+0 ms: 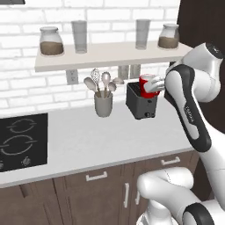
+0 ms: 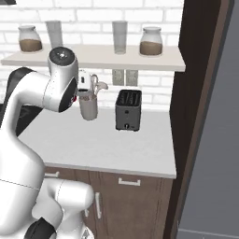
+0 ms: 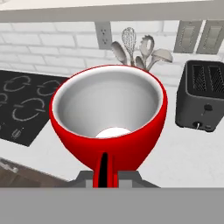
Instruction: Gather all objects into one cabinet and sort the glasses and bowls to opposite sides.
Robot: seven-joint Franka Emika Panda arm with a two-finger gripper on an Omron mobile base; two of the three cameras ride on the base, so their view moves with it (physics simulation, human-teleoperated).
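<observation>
- The gripper (image 3: 104, 168) is closed on the handle of the red cup (image 3: 109, 118), with one dark finger on each side of it.
- From the hand camera, the cup's pale inside faces the lens and the cup is held up in the air above the white counter (image 1: 110, 136).
- In the left base view, the red cup (image 1: 148, 85) hangs at the end of the white arm, in front of the dark toaster (image 1: 140, 102).
- On the counter, left of the toaster, stands a grey holder with kitchen utensils (image 1: 103, 103), and a black cooktop (image 1: 22, 140) lies further left.
- Behind, on the brick wall, a white shelf (image 1: 110, 55) carries two jars and two tall glasses.
- At the right, in the right base view, the dark brown cabinet (image 2: 196, 93) stands beside the counter; I cannot see inside it.
</observation>
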